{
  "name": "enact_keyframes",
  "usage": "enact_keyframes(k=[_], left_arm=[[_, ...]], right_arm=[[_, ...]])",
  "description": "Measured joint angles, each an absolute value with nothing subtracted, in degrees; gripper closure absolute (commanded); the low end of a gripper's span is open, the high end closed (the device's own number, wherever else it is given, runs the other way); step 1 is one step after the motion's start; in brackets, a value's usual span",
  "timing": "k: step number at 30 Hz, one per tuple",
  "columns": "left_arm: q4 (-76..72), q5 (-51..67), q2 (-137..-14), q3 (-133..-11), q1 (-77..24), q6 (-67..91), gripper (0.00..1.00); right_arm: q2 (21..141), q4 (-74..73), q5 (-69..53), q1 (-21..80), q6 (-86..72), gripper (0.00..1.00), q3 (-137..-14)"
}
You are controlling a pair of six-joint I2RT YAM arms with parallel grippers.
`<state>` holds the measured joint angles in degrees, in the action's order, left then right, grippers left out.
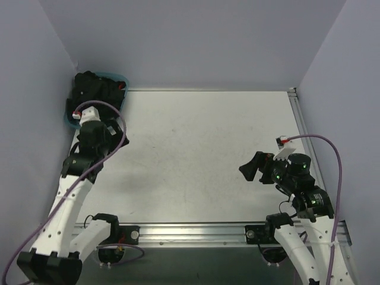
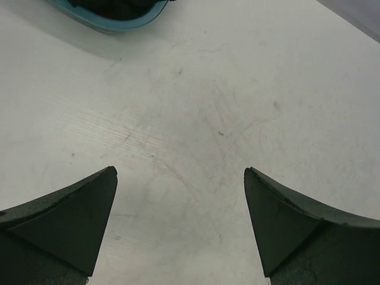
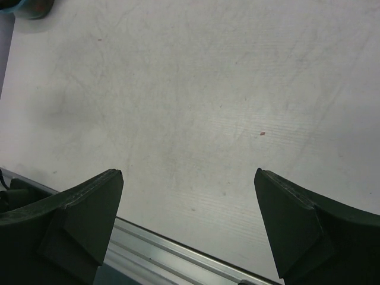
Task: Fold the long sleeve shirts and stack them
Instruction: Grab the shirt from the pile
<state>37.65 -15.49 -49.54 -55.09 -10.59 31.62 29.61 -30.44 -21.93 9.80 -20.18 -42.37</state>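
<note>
1. The flat white table (image 1: 202, 148), scuffed with faint grey marks, filled most of the top view, and plain pale lilac walls (image 1: 190, 41) closed it in at the back and on both sides.
2. A ribbed aluminium rail (image 1: 196, 228) ran along the near edge of the table, with both arm bases bolted to it.
3. The white-and-black left arm (image 1: 65, 196) reached up the left side toward the far left corner. The right arm (image 1: 303, 202) of the same make stayed folded low near the right edge, its wrist turned toward the middle of the table.
4. A teal plastic basket (image 1: 122, 76) with rounded corners sat in the far left corner, against the left wall.
5. The long sleeve shirts (image 1: 95, 89) lay as a heap of black soft cloth inside that basket, filling it to the rim. No single garment could be told apart.
6. The left gripper (image 2: 180, 171) hung above bare table with its two dark wedge-shaped fingers spread wide and nothing between them. The basket was just ahead of it.
7. The right gripper (image 3: 189, 172) was likewise spread to its full width and empty, above the table just inside the rail and well apart from the basket.
8. Thin purple cables (image 1: 332, 148) looped from each wrist back to the bases.
9. A tiny red speck (image 3: 262, 133) marked the table ahead of the right gripper.
</note>
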Motion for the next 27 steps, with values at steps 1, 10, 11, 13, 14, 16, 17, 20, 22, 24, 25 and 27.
enact_keyframes(k=[1,10,11,13,14,16,17,20,22,24,25,27], left_arm=[[36.73,-14.76,-54.08,-57.52,-9.32,31.81,0.02],[22.22,-13.30,-85.49,-76.31,3.22,33.67,0.02],[20.51,-13.69,-87.90,-77.43,3.46,33.69,0.03],[16.88,-14.68,-93.34,-79.81,3.86,33.71,0.02],[15.20,-15.05,-95.68,-80.75,3.97,33.74,0.03],[11.49,-16.25,-100.03,-82.02,4.23,33.80,0.03],[9.47,-16.97,-102.08,-82.35,4.34,33.82,0.03],[3.79,-19.22,-108.09,-83.00,4.80,33.85,0.03],[1.32,-20.10,-111.92,-84.14,5.13,33.87,0.12],[-0.43,-20.58,-115.28,-85.56,5.41,33.85,0.45],[-1.17,-20.78,-116.51,-86.24,5.54,33.54,0.58],[-2.57,-20.75,-117.89,-86.98,5.72,32.62,0.88]], right_arm=[[30.35,-30.41,-22.63,9.82,-20.51,0.00,-42.15],[28.49,-30.68,-24.56,10.92,-21.21,0.00,-40.60],[28.25,-30.63,-24.71,10.98,-21.21,0.00,-40.49],[27.79,-30.65,-24.97,11.33,-21.19,0.00,-40.01],[27.55,-30.65,-25.04,11.42,-21.12,0.00,-39.68],[27.18,-30.68,-25.17,11.75,-20.97,0.00,-39.09],[27.09,-30.70,-25.21,11.90,-20.95,0.00,-38.94],[27.09,-30.61,-25.65,12.49,-20.80,0.00,-38.76],[27.09,-30.63,-26.09,12.67,-20.71,0.00,-38.68],[27.09,-30.63,-26.44,12.86,-20.53,0.00,-38.52],[27.09,-30.63,-26.50,12.86,-20.51,0.00,-38.37],[27.09,-30.65,-26.65,12.86,-20.36,0.00,-38.11]])
